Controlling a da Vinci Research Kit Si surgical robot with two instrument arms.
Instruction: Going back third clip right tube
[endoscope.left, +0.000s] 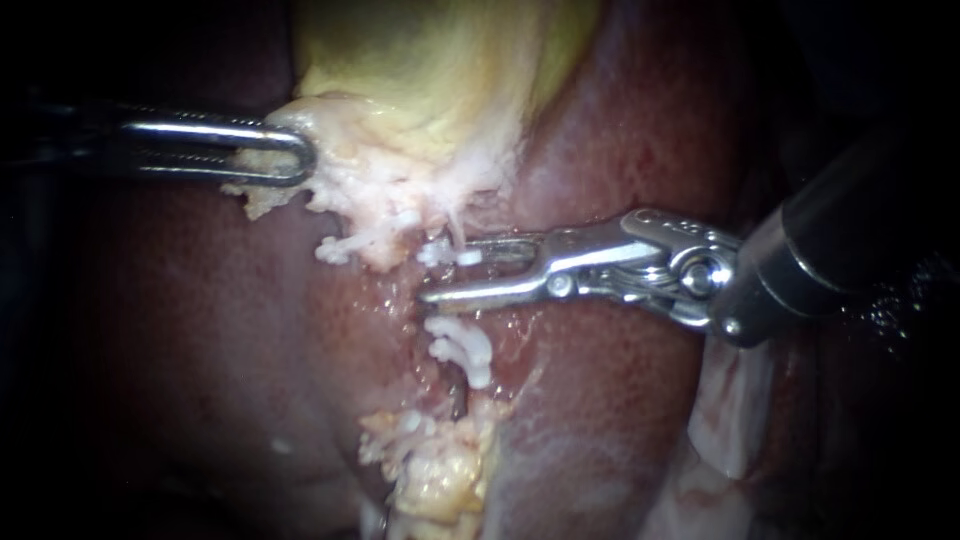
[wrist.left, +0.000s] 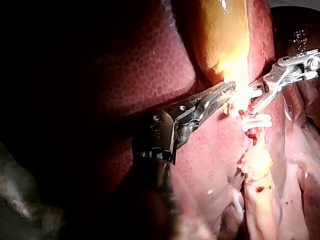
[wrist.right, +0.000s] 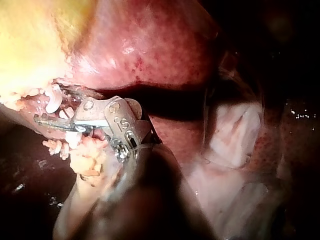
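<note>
The left end effector (endoscope.left: 290, 156) is seen coming in from the left, its jaws closed on the pale tissue (endoscope.left: 350, 180) at the lower edge of the yellow gallbladder (endoscope.left: 430, 70). The right end effector (endoscope.left: 450, 270) is seen reaching in from the right across the red-brown liver (endoscope.left: 600, 400), and a clear gap is shown between its two jaws. A white clip (endoscope.left: 452, 255) is seen just beside the tip of the upper jaw. Two more clips (endoscope.left: 462, 348) are seen below the lower jaw, and a further clip cluster (endoscope.left: 340, 248) is found at the pale tissue's edge. Yellowish fatty tissue (endoscope.left: 440, 470) is seen lower down.
</note>
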